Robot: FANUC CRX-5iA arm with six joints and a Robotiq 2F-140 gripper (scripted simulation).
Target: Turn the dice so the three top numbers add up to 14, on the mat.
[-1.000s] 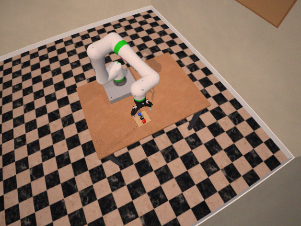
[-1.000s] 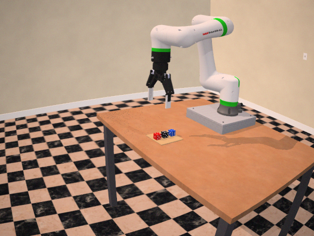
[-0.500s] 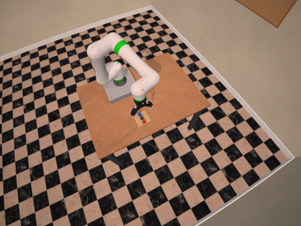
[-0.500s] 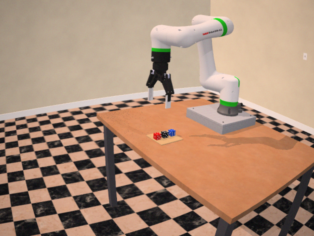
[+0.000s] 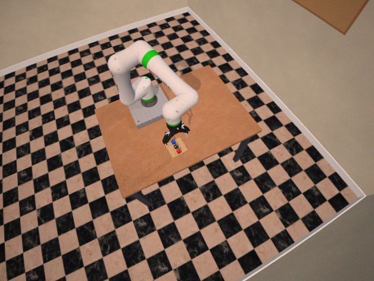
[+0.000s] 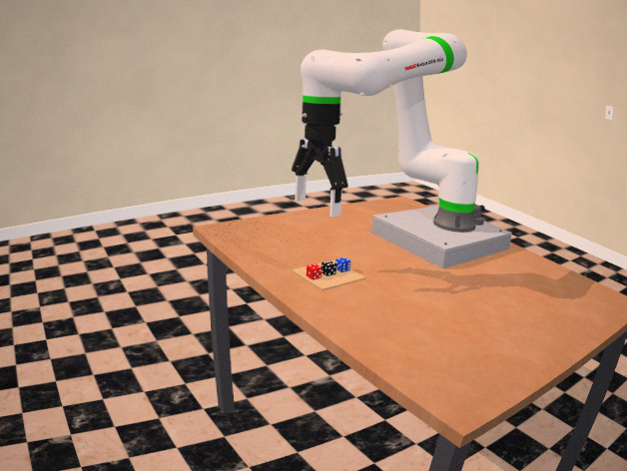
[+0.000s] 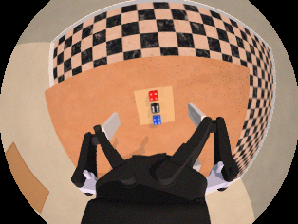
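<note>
A small tan mat [image 6: 327,276] lies flat on the wooden table near its front edge. Three dice stand in a row on it: a red die [image 6: 313,271], a black die [image 6: 327,267] and a blue die [image 6: 342,263]. All three lie flat and fully on the mat. Their top numbers are small, but the red die shows a four. They also show in the wrist view: red [image 7: 153,96], black [image 7: 154,107], blue [image 7: 157,120]. My gripper [image 6: 316,198] is open and empty, hanging high above the table, well above the dice. In the overhead view the gripper [image 5: 175,136] sits over the blue die [image 5: 173,141].
The robot's grey base plate [image 6: 439,236] stands at the back of the table. The table's front edge [image 6: 263,283] runs close to the mat. A checkered floor surrounds the table.
</note>
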